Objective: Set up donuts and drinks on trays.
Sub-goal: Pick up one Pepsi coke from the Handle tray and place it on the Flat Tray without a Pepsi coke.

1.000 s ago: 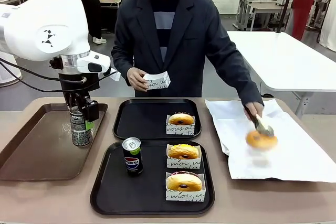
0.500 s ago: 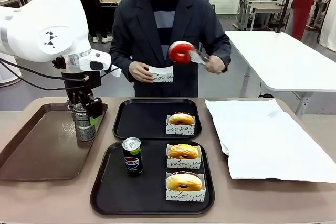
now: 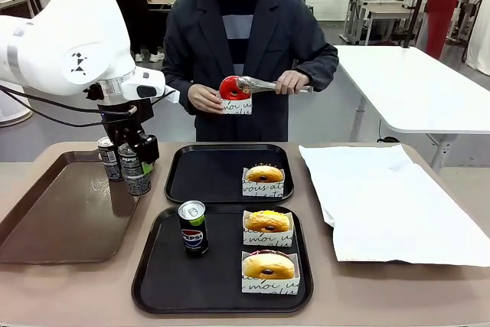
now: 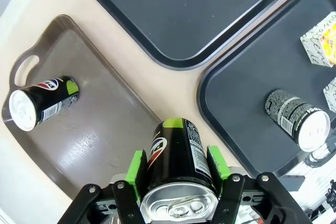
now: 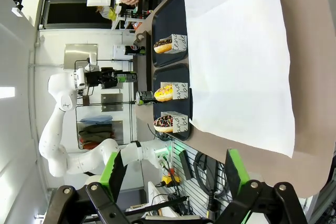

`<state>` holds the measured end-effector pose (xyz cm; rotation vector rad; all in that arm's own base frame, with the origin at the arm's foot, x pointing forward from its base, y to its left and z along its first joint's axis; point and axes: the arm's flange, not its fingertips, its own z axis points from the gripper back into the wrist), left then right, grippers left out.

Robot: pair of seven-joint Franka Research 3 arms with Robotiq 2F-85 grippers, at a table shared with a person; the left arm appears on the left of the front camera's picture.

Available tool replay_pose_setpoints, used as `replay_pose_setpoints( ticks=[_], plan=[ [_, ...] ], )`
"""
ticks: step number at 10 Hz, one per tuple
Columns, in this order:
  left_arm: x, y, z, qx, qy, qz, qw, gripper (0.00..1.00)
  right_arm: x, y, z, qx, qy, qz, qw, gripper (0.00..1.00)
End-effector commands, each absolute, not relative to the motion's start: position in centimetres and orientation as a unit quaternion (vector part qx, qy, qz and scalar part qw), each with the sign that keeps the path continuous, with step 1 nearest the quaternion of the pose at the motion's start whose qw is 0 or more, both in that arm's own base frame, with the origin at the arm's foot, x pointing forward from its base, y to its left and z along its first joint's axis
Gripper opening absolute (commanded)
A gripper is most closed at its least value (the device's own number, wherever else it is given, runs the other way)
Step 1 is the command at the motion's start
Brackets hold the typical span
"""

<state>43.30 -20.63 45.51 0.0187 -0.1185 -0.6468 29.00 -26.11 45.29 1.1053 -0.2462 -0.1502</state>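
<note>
The left gripper (image 4: 176,179) has its jaws clamped on the sides of a black soda can (image 4: 177,153), held upright in the air above the right edge of the brown tray (image 3: 53,220), near the far black tray (image 3: 200,178); one more can (image 3: 107,160) stands on the brown tray behind it; the right gripper (image 5: 173,174) has its jaws spread wide on nothing, well off to the side.

Done so far: the near black tray (image 3: 157,273) carries a Pepsi can (image 3: 192,227) and two sleeved donuts (image 3: 267,222); the far tray carries one sleeved donut (image 3: 264,174) at its right side.

Left to do, as I judge it: the held can belongs on the far tray, which has no drink; the person holds a red donut (image 3: 232,88) in tongs (image 3: 268,84) at a paper sleeve (image 3: 237,105), probably sliding it in, though the hands hide the fit; that one looks meant for the far tray too. The job seems well past half.
</note>
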Motion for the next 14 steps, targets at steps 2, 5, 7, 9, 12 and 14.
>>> replay_pose_setpoints(
  ticks=[2, 5, 7, 9, 12, 14],
  plan=[
    [45.0, -21.7, 45.9, 0.006, -0.077, -0.309, 0.948, 0.59, 29.0, -26.2, 45.3, 0.529, -0.124, -0.065, 0.837, 1.00],
    [44.7, -21.9, 46.4, 0.014, -0.070, -0.267, 0.961, 0.59, 29.0, -26.2, 45.3, 0.529, -0.124, -0.065, 0.837, 1.00],
    [44.8, -21.6, 45.5, 0.003, -0.068, -0.309, 0.949, 0.59, 29.0, -26.2, 45.3, 0.529, -0.124, -0.065, 0.837, 1.00],
    [44.8, -21.6, 45.5, 0.003, -0.068, -0.309, 0.949, 0.59, 29.0, -26.2, 45.3, 0.529, -0.124, -0.065, 0.837, 1.00],
    [46.7, -22.7, 45.3, -0.008, -0.073, -0.301, 0.951, 0.59, 29.0, -26.2, 45.3, 0.529, -0.124, -0.065, 0.837, 1.00],
    [49.0, -24.0, 45.4, -0.025, -0.079, -0.295, 0.952, 0.59, 29.0, -26.2, 45.3, 0.529, -0.124, -0.065, 0.837, 1.00]
  ],
)
